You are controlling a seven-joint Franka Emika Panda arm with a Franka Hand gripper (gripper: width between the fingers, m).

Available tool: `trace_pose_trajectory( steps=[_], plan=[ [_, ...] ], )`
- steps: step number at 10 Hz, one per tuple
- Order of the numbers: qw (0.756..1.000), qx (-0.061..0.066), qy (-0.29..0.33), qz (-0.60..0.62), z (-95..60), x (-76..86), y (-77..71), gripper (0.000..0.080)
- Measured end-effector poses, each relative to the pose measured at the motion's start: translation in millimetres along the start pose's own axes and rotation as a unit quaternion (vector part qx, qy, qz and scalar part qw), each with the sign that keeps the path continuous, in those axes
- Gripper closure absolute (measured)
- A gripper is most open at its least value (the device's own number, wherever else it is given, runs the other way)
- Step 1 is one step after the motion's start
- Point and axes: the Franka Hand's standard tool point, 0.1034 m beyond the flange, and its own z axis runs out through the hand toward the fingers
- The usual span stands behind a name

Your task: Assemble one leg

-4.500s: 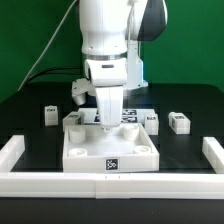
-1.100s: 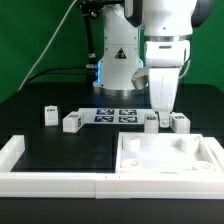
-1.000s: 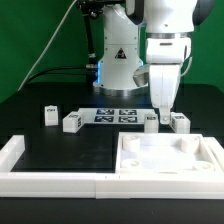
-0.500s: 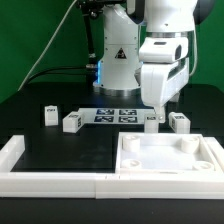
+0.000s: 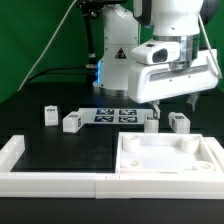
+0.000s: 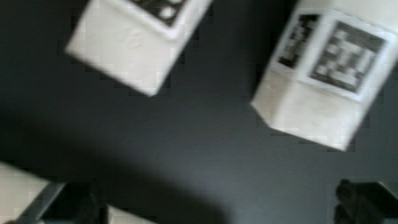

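One leg [image 5: 179, 121] lying below the tool [image 6: 221, 200], apart from it, tool released, empty.

Clock on the exterior view, 12 = far side, centre = mid desk [image 5: 70, 150]. Centre out to 8–9: bare black top, widest lane. Boxed in by rails: front rail [image 5: 55, 182] at 6, side rail [image 5: 10, 150] at 9, other side rail [image 5: 214, 150] at 3. Slab [image 5: 165, 160] fills 4–5 and stands proud of the desk. 12: marker board [image 5: 118, 115], flat; robot base [image 5: 118, 65] behind it blocks. 10: leg 1 [image 5: 50, 115] and leg 2 [image 5: 71, 122], near each other, narrow gap. 2: leg 3 [image 5: 151, 122] and leg 4 [image 5: 179, 121], just behind the slab, bare desk between them. Pincer [image 5: 175, 101] hangs spread above that pair, taking the overhead room.
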Motion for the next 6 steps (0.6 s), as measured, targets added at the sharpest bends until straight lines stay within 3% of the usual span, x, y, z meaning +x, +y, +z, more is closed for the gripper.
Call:
trace_pose_trajectory(
  steps=[2,6],
  plan=[
    [0.997,0.007,-0.004,0.076,5.1,-4.5,-11.8,0.0150],
    [0.997,0.010,-0.045,0.063,5.0,-8.6,-11.8,0.0150]
  ],
)
